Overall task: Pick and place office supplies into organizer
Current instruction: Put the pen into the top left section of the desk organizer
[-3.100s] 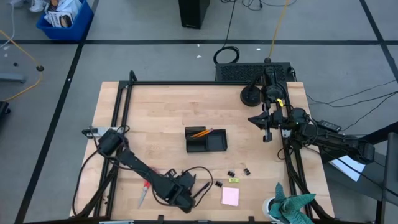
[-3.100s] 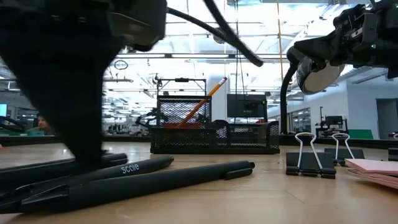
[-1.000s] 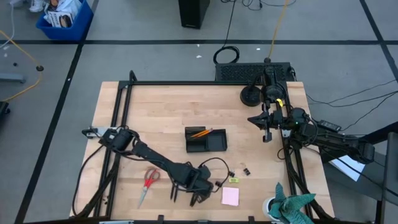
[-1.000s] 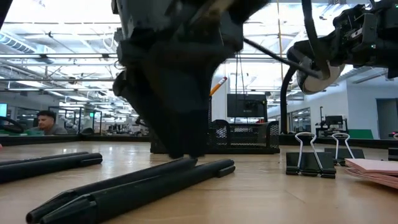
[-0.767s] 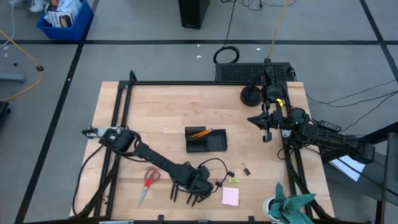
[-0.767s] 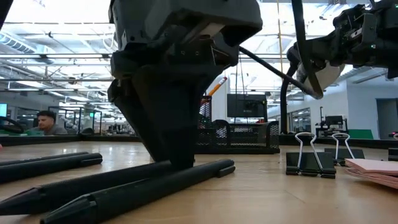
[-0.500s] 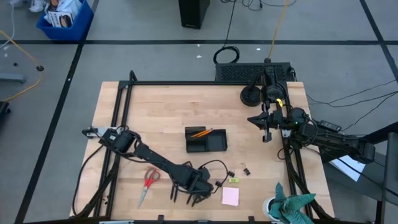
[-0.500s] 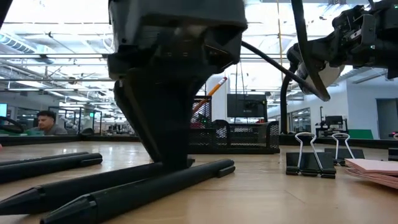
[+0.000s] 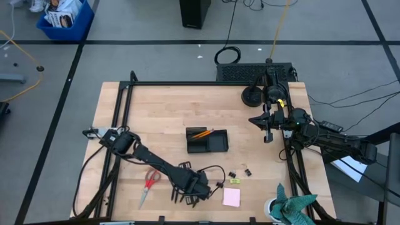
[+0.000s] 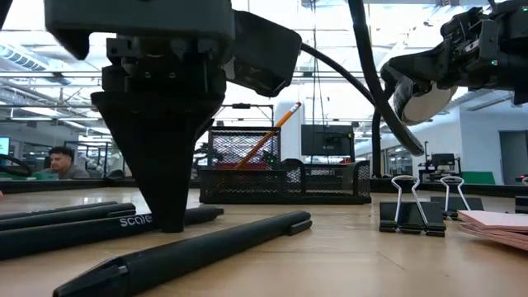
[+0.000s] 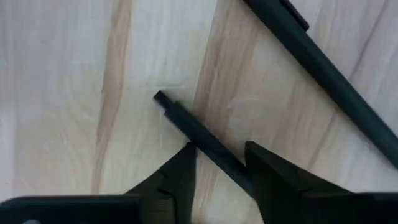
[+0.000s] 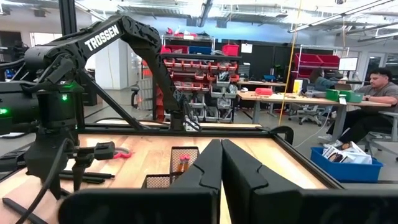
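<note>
My left gripper [image 9: 189, 195] points down near the table's near edge, open, its tips at the tabletop. In the left wrist view its fingers [image 11: 219, 149] stand on either side of a black pen [image 11: 186, 124]; a second pen [image 11: 323, 74] lies beside it. The low view shows four black pens lying flat [image 10: 190, 256], [image 10: 82, 231], [image 10: 49, 213]. The organizer [image 9: 207, 140] sits mid-table with orange pencils [image 9: 201, 133] leaning in it. Red-handled scissors [image 9: 149, 182], binder clips [image 9: 232, 174], a yellow pad [image 9: 235, 181] and a pink pad [image 9: 231, 197] lie on the table. My right gripper [image 9: 270, 134] waits shut above the right side. My left gripper comes from above, pointing down, with one finger [image 11: 180, 165] on each side of the black pen's shaft [image 11: 208, 144], near one end, fingers across it. The pen lies flat on the table. Whether the fingers touch it, I cannot tell.
A teal cloth [image 9: 294, 206] sits at the near right corner. A black box [image 9: 253, 74] and a round disc [image 9: 252, 95] stand at the far right. A black frame rail [image 9: 119, 125] borders the table. A person [image 10: 58, 161] sits in the room beyond.
My left gripper has moved a little toward the table's right edge, turned about its wrist and come down among the pens. One pen has swung away from the other and now lies more across the low view.
</note>
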Action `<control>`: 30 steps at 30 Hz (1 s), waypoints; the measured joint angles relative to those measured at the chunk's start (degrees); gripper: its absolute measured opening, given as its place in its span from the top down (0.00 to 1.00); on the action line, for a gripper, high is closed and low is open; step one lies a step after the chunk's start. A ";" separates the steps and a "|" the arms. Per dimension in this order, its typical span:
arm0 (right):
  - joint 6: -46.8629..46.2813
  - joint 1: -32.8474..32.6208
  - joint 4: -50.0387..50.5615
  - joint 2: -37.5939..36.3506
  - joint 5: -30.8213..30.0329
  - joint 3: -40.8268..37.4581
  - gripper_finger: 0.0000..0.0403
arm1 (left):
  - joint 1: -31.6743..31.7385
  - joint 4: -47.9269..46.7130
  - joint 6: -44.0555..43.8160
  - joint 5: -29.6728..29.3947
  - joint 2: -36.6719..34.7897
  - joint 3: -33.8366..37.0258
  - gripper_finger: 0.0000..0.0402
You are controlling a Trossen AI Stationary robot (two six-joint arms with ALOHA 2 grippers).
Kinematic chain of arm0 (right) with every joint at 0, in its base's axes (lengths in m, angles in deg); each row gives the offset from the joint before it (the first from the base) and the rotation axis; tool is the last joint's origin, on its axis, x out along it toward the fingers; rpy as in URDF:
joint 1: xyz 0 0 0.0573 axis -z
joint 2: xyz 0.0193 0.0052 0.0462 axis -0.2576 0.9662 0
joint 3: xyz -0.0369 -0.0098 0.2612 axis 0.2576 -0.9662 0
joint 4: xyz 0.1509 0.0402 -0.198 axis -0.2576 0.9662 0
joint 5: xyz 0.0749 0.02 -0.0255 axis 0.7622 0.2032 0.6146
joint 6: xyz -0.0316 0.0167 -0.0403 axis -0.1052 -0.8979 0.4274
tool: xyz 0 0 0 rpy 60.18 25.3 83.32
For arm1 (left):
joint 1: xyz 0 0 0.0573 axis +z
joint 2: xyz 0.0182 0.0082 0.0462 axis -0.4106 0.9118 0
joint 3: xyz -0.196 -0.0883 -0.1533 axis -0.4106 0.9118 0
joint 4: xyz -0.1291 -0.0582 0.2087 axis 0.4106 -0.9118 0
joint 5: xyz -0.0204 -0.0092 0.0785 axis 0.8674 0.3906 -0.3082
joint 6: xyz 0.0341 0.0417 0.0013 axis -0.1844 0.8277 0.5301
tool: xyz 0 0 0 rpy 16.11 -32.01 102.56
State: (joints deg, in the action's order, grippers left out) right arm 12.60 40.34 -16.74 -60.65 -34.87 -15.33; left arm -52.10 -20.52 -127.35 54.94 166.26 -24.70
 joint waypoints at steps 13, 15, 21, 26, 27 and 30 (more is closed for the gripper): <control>-0.01 0.00 0.00 0.02 0.01 0.00 1.00 | -0.07 4.40 0.11 0.07 0.00 0.17 0.94; 0.00 0.00 0.00 0.02 0.00 0.00 1.00 | -0.09 5.02 1.60 -0.78 0.00 0.17 0.91; -0.01 -0.01 0.02 0.03 0.01 -0.01 1.00 | -0.38 5.74 5.25 -8.53 -1.94 0.39 0.95; -0.02 -0.02 0.02 0.04 0.04 -0.02 1.00 | 1.09 6.75 6.94 -19.30 -5.66 0.43 0.97; -0.02 0.00 0.02 0.04 0.04 0.00 1.00 | 0.96 7.02 7.21 -20.13 -6.62 0.25 0.96; -0.02 -0.02 0.12 0.04 0.04 -0.02 1.00 | 0.61 6.96 8.76 -23.04 -8.60 0.35 0.94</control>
State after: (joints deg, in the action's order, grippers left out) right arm 12.58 40.32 -16.61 -60.60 -34.82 -15.34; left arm -51.49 -13.56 -118.59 31.90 157.66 -24.35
